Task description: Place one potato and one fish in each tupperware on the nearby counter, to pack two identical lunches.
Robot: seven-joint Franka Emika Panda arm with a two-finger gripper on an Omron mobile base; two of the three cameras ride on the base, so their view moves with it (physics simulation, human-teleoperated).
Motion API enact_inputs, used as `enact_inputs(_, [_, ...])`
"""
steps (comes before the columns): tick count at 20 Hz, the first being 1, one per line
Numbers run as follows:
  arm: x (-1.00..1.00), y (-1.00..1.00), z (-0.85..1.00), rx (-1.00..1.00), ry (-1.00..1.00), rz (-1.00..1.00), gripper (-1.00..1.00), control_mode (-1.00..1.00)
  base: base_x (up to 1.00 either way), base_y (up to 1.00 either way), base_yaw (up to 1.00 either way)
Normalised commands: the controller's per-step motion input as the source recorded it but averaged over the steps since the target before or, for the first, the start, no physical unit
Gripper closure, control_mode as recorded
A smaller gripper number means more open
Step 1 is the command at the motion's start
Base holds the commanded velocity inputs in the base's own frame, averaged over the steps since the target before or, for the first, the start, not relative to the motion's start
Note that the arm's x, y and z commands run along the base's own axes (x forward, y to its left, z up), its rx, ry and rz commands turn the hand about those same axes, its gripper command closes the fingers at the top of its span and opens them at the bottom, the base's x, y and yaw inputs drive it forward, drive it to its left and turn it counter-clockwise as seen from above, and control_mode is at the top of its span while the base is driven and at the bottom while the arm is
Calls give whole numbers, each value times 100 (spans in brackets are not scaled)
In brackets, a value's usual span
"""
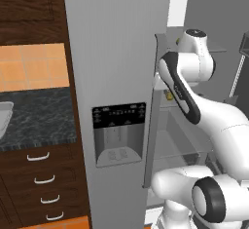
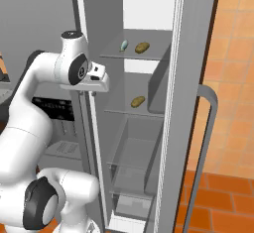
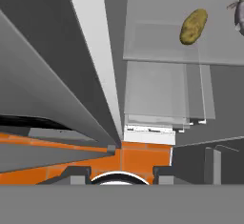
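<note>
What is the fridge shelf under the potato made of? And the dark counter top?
The shelf looks like clear glass or plastic: you can see lower shelves through it under the potato. The counter looks like polished stone, dark with pale marbled veins.

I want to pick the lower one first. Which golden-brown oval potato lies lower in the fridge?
The golden-brown oval potato on the middle shelf; like the upper potato, it shares its shelf with a small grey-silver fish.
</note>
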Motion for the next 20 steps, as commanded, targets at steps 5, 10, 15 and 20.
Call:
enact_inputs(5, [-11,-3,-37,-1,9,-10,-100,-100,0,0,0])
enact_inputs(10, [-43,-53,-17,-3,-5,-25,-100,-100,0,0,0])
enact_inputs(15, [-13,-62,0,-1,-11,-9,-100,-100,0,0,0])
enact_inputs(20, [30,-69,0,0,-2,0,-100,-100,0,0,0])
